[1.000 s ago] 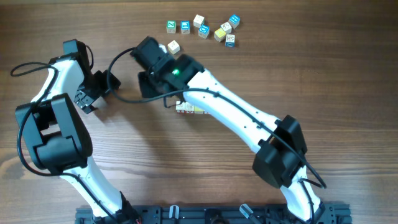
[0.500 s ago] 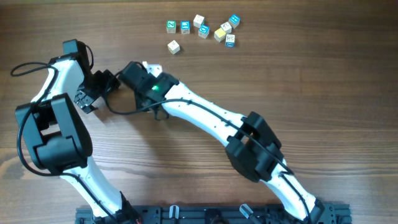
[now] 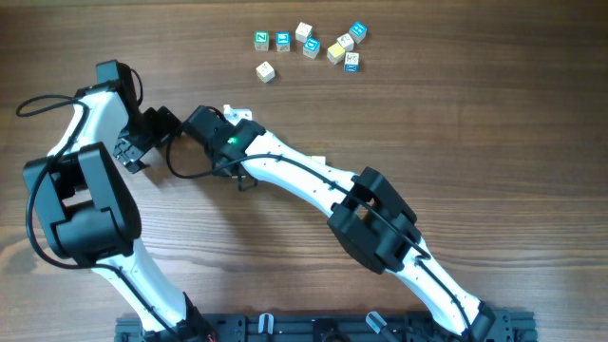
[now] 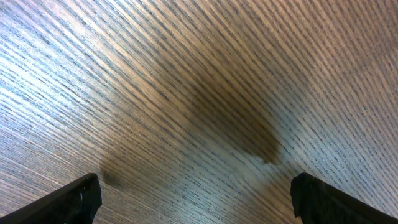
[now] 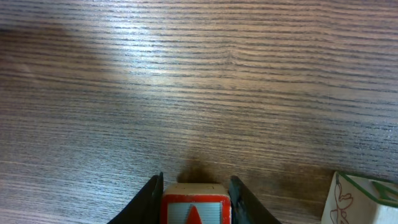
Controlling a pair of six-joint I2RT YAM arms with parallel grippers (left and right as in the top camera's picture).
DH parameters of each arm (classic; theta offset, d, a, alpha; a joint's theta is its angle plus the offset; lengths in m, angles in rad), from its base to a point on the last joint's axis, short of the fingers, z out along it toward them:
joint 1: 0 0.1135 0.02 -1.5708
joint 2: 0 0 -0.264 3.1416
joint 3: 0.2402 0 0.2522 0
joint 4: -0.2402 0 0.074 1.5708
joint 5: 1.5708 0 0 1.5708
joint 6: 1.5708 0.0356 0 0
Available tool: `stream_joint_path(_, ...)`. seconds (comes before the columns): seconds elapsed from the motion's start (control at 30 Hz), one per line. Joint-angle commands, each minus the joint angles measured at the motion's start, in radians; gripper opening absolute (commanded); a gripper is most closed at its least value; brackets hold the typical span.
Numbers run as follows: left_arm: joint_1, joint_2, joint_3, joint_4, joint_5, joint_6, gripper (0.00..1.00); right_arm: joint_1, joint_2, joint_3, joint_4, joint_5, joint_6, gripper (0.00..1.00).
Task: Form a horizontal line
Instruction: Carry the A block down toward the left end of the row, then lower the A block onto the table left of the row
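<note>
"What sort of place was it?"

"It looked like a robotics lab bench. A left arm (image 3: 90,195) and a right arm (image 3: 304,176) rose from a black rail (image 3: 313,330) at the edge of a wood-grain table (image 3: 494,114), with a cable (image 3: 38,103) trailing."

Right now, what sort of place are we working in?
Probably a lab bench for tabletop manipulation: a bare wood-grain table, two white arms on a black rail at its near edge, and loose letter cubes. The right pincer holds a red-faced cube.

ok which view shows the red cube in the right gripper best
Right wrist: the red cube sits in the right gripper. Overhead, the arm hides it; left wrist shows only table.
</note>
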Motion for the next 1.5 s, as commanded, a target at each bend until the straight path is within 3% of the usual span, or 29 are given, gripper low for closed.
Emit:
stream_joint_path(0.0,0.003,0.011,-0.003,0.003,0.008,0.004,1.0,0.001,0.022,-0.003,-0.005,0.018,0.014,0.35)
stream_joint_path(0.17,0.003,0.011,-0.003,0.003,0.008,0.005,1.0,0.001,0.022,-0.003,-0.005,0.018,0.013,0.57)
stream_joint_path(0.33,0.003,0.011,-0.003,0.003,0.008,0.005,1.0,0.001,0.022,-0.003,-0.011,-0.063,0.011,0.6)
stream_joint_path(0.4,0.003,0.011,-0.003,0.003,0.008,0.005,1.0,0.001,0.022,-0.003,-0.014,-0.063,0.01,0.75)
stream_joint_path(0.43,0.003,0.011,-0.003,0.003,0.008,0.005,1.0,0.001,0.022,-0.003,-0.014,-0.063,0.011,0.96)
stream_joint_path(0.47,0.003,0.011,-0.003,0.003,0.008,0.004,1.0,0.001,0.022,-0.003,-0.014,-0.066,0.01,1.0)
stream_joint_path(0.87,0.003,0.011,-0.003,0.003,0.008,0.005,1.0,0.0,0.022,-0.003,-0.042,-0.142,0.035,1.0)
stream_joint_path(0.9,0.003,0.011,-0.003,0.003,0.008,0.005,1.0,0.0,0.022,-0.003,-0.048,-0.142,0.036,0.95)
stream_joint_path(0.97,0.003,0.011,-0.003,0.003,0.008,0.005,1.0,0.002,0.022,-0.003,-0.058,-0.143,0.053,0.56)
stream_joint_path(1.0,0.003,0.011,-0.003,0.003,0.008,0.005,1.0,0.002,0.022,-0.003,-0.065,-0.142,0.078,0.44)
stream_joint_path(1.23,0.003,0.011,-0.003,0.003,0.008,0.005,1.0,0.001,0.022,-0.003,-0.097,-0.087,0.094,0.25)
stream_joint_path(1.47,0.003,0.011,-0.003,0.003,0.008,0.004,1.0,-0.001,0.022,-0.003,-0.142,-0.06,0.173,0.29)
